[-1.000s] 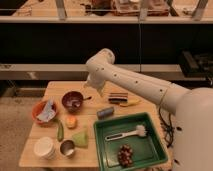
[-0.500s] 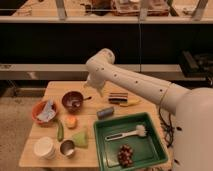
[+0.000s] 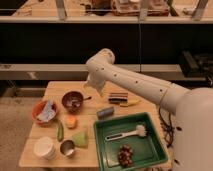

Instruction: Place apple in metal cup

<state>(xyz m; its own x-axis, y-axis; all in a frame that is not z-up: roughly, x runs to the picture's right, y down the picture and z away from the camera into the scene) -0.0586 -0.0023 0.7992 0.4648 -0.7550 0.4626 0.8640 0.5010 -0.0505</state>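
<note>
The apple (image 3: pixel 71 121), small and orange-yellow, lies on the wooden table (image 3: pixel 55 90) left of centre. The metal cup (image 3: pixel 67 148), shiny with a dark inside, stands upright near the table's front left edge, below the apple. My gripper (image 3: pixel 98 90) hangs from the white arm over the back middle of the table. It is above and to the right of the apple and well away from the cup. It holds nothing that I can see.
A white cup (image 3: pixel 45 147) stands left of the metal cup. Around the apple are a dark red-brown bowl (image 3: pixel 73 100), an orange bowl with blue cloth (image 3: pixel 45 111), a long green vegetable (image 3: pixel 60 131) and a pale green wedge (image 3: pixel 80 138). A blue can (image 3: pixel 105 112) and a green tray (image 3: pixel 150 122) are on the right.
</note>
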